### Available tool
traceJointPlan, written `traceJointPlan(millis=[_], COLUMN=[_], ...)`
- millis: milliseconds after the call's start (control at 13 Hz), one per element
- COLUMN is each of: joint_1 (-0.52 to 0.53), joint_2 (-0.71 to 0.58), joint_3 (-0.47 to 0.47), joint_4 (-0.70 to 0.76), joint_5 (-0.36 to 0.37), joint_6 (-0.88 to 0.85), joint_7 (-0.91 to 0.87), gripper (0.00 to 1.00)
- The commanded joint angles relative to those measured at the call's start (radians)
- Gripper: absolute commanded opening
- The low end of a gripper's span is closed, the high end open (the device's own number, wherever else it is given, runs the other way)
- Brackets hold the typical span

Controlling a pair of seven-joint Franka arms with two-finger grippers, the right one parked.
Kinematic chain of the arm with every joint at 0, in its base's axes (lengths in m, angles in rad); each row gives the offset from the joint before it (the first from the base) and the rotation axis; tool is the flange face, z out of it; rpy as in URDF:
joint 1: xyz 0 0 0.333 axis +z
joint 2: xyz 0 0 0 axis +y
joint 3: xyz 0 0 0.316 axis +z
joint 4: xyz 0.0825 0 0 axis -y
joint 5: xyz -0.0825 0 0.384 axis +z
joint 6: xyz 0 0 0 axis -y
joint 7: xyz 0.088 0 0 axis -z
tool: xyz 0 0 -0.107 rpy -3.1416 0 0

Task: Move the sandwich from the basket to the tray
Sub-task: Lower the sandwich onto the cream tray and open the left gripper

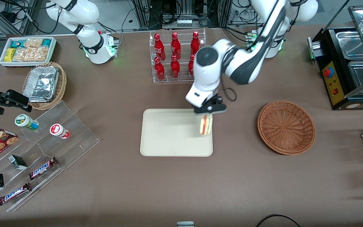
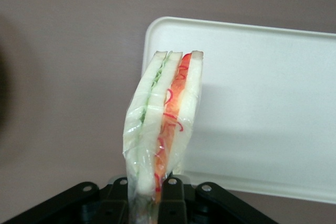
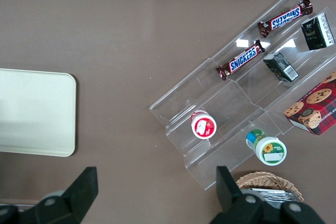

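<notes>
My left gripper (image 1: pixel 205 114) is shut on the sandwich (image 1: pixel 205 125), a plastic-wrapped white wedge with red and green filling, and holds it above the cream tray (image 1: pixel 169 132) at the tray's edge nearest the basket. In the left wrist view the sandwich (image 2: pixel 163 124) hangs upright between the black fingers (image 2: pixel 173 198), with the tray (image 2: pixel 262 103) below it. The reddish-brown wicker basket (image 1: pixel 286 126) sits empty on the table toward the working arm's end. The tray's corner also shows in the right wrist view (image 3: pixel 37 111).
A clear rack of red bottles (image 1: pixel 176 56) stands farther from the front camera than the tray. A clear stepped shelf with snacks (image 1: pixel 43 142), a tan basket with foil containers (image 1: pixel 44 85) and a white snack bin (image 1: pixel 27 50) lie toward the parked arm's end. A black appliance (image 1: pixel 348 66) stands near the basket.
</notes>
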Motion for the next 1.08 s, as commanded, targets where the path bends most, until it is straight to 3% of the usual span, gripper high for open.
traceJointPlan(millis=[0, 462, 769, 846, 923, 1000], joint_1=[-0.022, -0.034, -0.048, -0.048, -0.048, -0.046], joint_2=[0.15, 0.297, 0.353, 0.353, 0.353, 0.347], joint_3=[0.018, 0.018, 0.019, 0.018, 0.019, 0.021], joint_4=[0.154, 0.217, 0.264, 0.261, 0.26, 0.26], joint_5=[-0.001, 0.031, 0.094, 0.094, 0.096, 0.099], joint_6=[-0.016, 0.071, 0.073, 0.072, 0.07, 0.058], joint_7=[-0.021, -0.051, -0.099, -0.1, -0.103, -0.103], gripper=[0.01, 0.01, 0.02, 0.13, 0.67, 1.0])
